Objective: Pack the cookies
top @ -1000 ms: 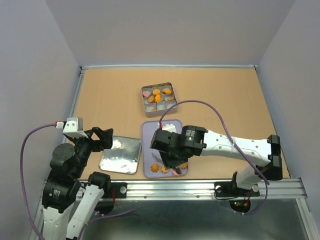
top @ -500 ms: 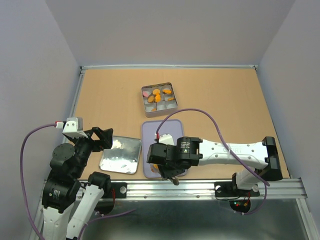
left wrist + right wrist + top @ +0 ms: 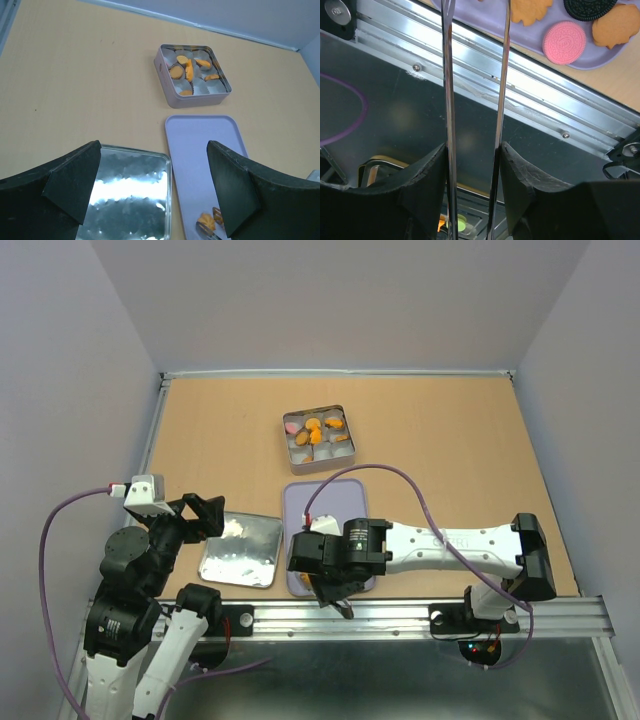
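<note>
Tongs [image 3: 449, 100] pulled nearward; tin [image 3: 320, 466] holds cookies [image 3: 314, 430], tray [image 3: 325, 502] few.

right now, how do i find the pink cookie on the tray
Find the lilac rectangular tray at the tan table's near edge. Cookies lie at its near end. Yours is the pink round one, beside a black round and orange-brown shapes.
</note>
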Tool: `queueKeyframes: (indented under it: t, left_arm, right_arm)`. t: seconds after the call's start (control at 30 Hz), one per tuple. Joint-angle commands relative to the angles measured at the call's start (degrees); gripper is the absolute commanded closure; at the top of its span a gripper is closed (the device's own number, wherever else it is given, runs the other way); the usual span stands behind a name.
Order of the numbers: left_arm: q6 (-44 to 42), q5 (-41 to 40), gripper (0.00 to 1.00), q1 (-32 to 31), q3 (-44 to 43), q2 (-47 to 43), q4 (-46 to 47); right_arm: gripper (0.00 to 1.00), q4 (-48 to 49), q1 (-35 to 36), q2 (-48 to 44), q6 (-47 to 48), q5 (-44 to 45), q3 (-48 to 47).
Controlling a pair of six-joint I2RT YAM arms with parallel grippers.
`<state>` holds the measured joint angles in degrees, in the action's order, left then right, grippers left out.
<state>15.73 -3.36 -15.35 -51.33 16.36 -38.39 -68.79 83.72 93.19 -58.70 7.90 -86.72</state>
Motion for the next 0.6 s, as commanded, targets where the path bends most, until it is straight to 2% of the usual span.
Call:
queueKeyframes:
  t: [0.0,0.2,0.37,0.57]
  left_arm:
    - [0.27,-0.69,0.01,-0.2,0.0,-0.36,2.18]
    - [0.36,-0.86,0.01,-0.29,-0.08,-0.8,2.18]
    - [0.45,-1.3,0.01,-0.29,-0.17,-1.24,2.09]
    - [0.62,-1.83,0.01,-0.29,-0.17,-1.59,1.92]
  right_arm:
    - [0.5,1.12,0.65,1.38,0.69,-0.78,-0.91]
    - [0.51,1.12,0.65,2.88,0.78,-1.13,-1.09]
    - [0.57,1.12,0.56,3.23,0.95,-1.57,-0.91]
    - [0.57,-0.37,0.65,2.71,0.95,-3.15,-1.53]
